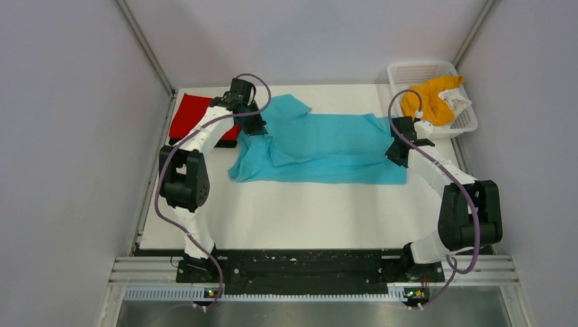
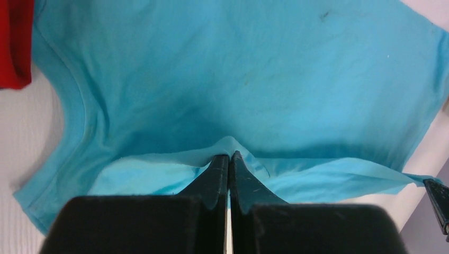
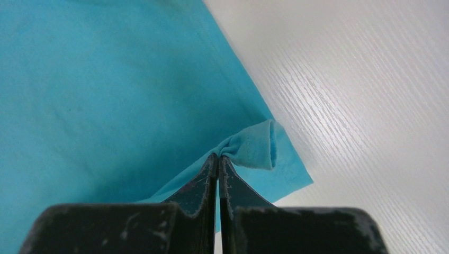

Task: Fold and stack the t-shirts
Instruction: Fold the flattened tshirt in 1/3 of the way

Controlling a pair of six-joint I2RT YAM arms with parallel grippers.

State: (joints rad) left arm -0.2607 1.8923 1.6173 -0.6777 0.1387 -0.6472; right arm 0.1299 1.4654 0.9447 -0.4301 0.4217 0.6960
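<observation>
Turquoise t-shirt (image 1: 320,146) in both end effectors (image 2: 229,154) (image 3: 218,156)

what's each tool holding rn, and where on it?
Both grip the turquoise t-shirt. The left tool is shut on a raised fold of cloth edge at the collar end. The right tool pinches bunched cloth at a corner of the opposite end.

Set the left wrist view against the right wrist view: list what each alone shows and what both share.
Left wrist only: the red shirt at the top-left corner, and the left gripper shut on a raised fold of the turquoise shirt. Right wrist only: a close view of the right gripper shut on a bunched corner of that shirt. Both: turquoise cloth, white table, jaws pinched shut.
</observation>
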